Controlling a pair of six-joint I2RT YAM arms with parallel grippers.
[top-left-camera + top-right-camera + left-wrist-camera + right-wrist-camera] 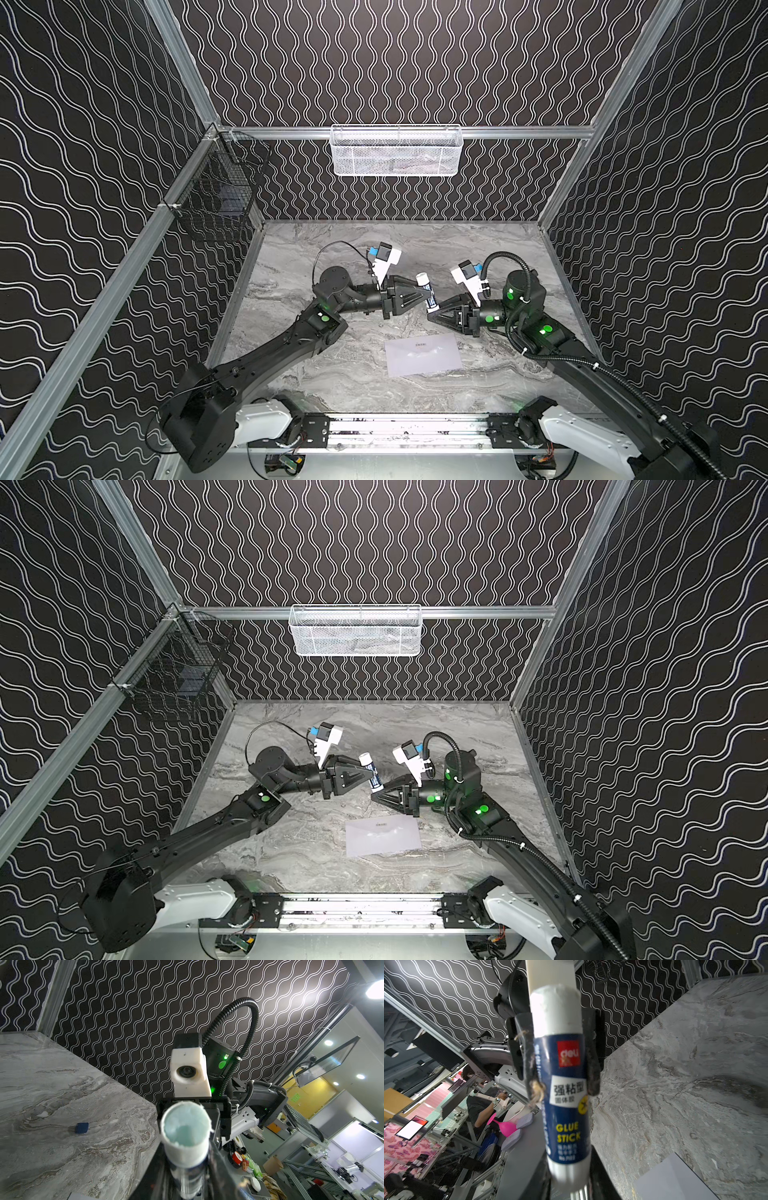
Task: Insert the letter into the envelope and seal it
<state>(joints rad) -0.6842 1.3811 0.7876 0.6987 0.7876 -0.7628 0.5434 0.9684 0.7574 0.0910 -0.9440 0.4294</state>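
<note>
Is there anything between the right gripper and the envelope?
Nothing lies on the table between the right gripper and the envelope. But its jaws are around the base of the glue stick, which the left gripper also holds, so they are not free for the envelope.

L gripper (367,776) holding glue stick (366,761), R gripper (375,796) at its base — envelope (382,836) nearby

Both top views: high above tabletop's (332,382) front edge, looking down. Wrist views: close-up, both on glue stick (185,1138).
</note>
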